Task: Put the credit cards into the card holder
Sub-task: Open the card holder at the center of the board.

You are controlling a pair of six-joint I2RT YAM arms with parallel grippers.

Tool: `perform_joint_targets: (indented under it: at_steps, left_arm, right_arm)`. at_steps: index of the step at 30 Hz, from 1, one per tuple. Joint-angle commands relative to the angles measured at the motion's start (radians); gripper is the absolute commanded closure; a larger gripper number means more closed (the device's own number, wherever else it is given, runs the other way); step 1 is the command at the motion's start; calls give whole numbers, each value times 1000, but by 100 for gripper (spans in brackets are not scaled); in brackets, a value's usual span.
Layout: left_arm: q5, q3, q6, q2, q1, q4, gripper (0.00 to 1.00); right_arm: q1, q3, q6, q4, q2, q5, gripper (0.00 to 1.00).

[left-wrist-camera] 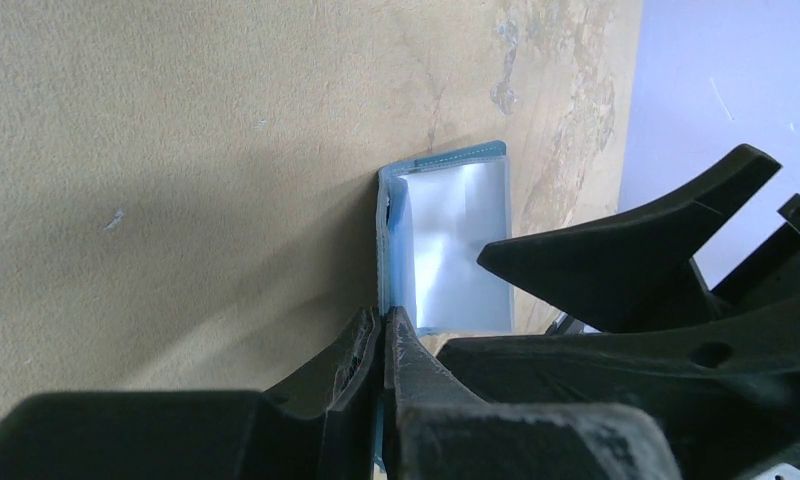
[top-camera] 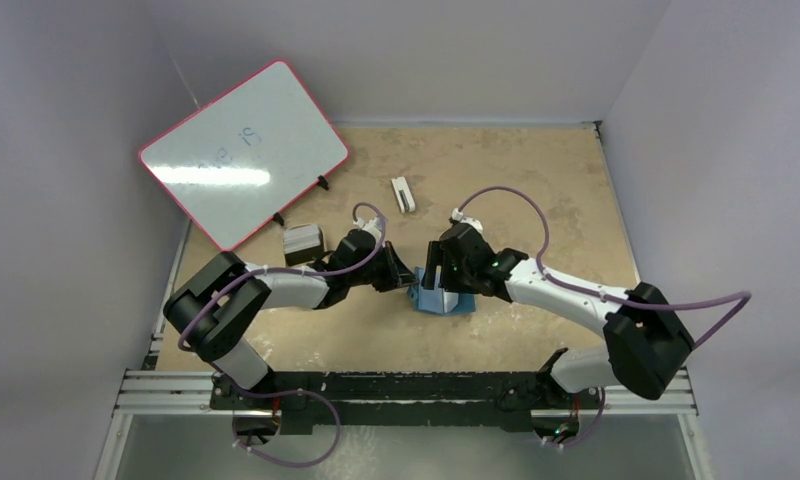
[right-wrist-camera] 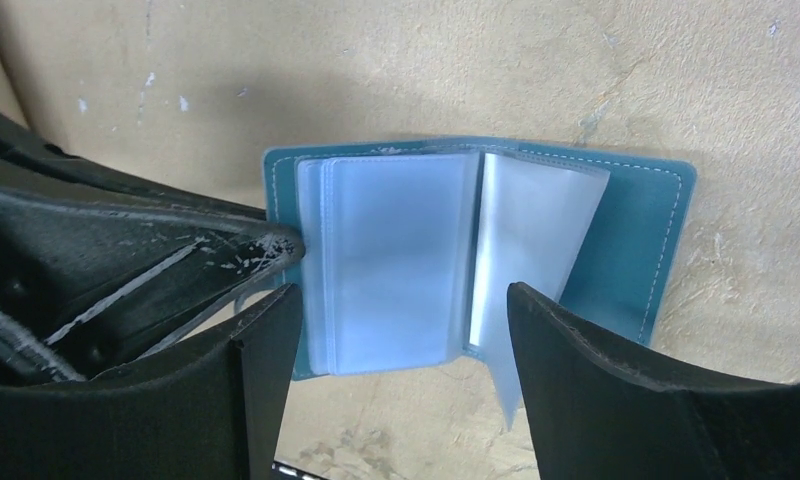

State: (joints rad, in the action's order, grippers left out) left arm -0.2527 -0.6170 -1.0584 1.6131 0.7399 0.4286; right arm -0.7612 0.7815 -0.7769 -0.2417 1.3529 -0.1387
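Note:
The teal card holder (top-camera: 444,300) lies open on the table, its clear inner sleeves (right-wrist-camera: 396,250) fanned out. My left gripper (top-camera: 407,283) is shut on the holder's left cover edge (left-wrist-camera: 388,250), with the fingertips (left-wrist-camera: 384,325) pressed together on the thin teal flap. My right gripper (top-camera: 439,272) hovers open just over the holder (right-wrist-camera: 616,230), its fingers (right-wrist-camera: 398,300) on either side of the sleeves and nothing between them. The credit cards (top-camera: 303,242), a small grey stack, lie to the left behind the left arm, apart from both grippers.
A small white oblong block (top-camera: 403,194) lies further back at the middle. A red-rimmed whiteboard (top-camera: 244,152) leans at the back left, overhanging the table. White walls close in on the left, back and right.

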Motion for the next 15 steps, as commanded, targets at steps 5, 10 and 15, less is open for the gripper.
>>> perform_joint_targets:
  at_steps: [5,10,15]
  left_arm:
    - [14,5,3,-31,2,47,100]
    - [14,16,1,-32,2,57,100]
    - [7,14,2,-30,2,49,100]
  right_arm:
    - [-6,4,-2,48,50,-18,23]
    - [-6,-5,-17,38,71,-36,25]
    - [-6,2,-20,-14,83,-96,26]
